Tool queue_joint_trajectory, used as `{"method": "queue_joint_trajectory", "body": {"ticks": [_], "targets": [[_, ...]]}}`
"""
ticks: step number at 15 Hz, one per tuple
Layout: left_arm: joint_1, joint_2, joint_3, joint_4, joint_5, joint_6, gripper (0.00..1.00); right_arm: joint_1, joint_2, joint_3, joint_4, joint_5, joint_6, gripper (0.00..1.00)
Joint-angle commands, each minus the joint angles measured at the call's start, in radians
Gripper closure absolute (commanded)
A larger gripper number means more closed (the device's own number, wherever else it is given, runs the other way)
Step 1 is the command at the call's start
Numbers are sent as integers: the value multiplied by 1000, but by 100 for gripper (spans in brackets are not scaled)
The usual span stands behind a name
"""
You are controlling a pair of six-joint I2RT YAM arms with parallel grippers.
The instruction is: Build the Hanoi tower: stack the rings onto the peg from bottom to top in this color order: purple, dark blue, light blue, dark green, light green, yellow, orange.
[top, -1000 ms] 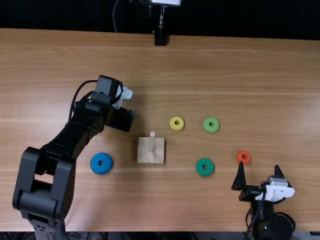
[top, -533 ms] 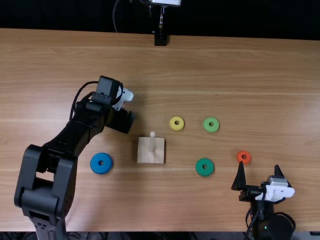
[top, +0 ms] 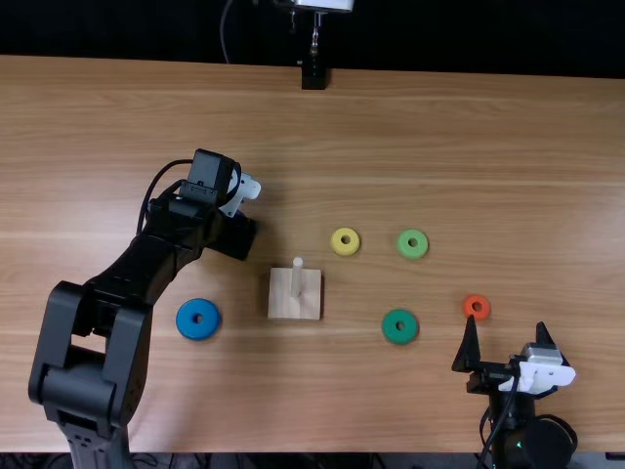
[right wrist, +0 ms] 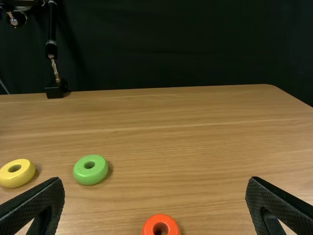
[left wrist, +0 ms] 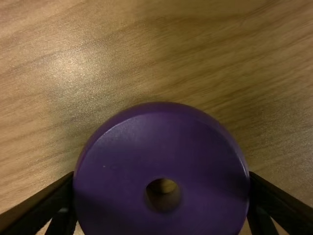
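Beyond and left of the wooden peg base [top: 309, 296], my left gripper [top: 232, 236] hangs over the table. In the left wrist view the left gripper [left wrist: 161, 196] is shut on the purple ring [left wrist: 161, 142], a finger at each side. The peg [top: 297, 277] stands upright and bare. A blue ring [top: 186, 319] lies left of the base. Right of it are the yellow [top: 336, 241], light green [top: 402, 243], dark green [top: 390, 326] and orange [top: 467, 307] rings. My right gripper [top: 508, 337] stands open near the orange ring; in its wrist view the right gripper [right wrist: 155, 203] has nothing between its fingers.
A black stand [top: 313, 76] is at the table's far edge. The left arm stretches over the table's left side, past the blue ring. The right arm is at the near right corner, and the loose rings lie flat on the table [top: 439, 147].
The left gripper has closed on the purple ring, while its arm has moved only a little. The right arm, peg base and loose rings have kept their places.
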Motion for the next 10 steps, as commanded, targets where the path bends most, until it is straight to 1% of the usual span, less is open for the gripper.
{"method": "queue_joint_trajectory", "body": {"ticks": [1,5,6,10], "targets": [[-6,4,28,-1,7,19,100,3,-13,-5,-3,7,-2,0],[-5,-104,47,-16,9,12,100,3,-13,-5,-3,5,-2,0],[-6,-143,64,-47,7,10,100,3,-13,-5,-3,5,-2,0],[-18,-227,153,-297,9,1,100,3,-13,-5,-3,7,-2,0]]}}
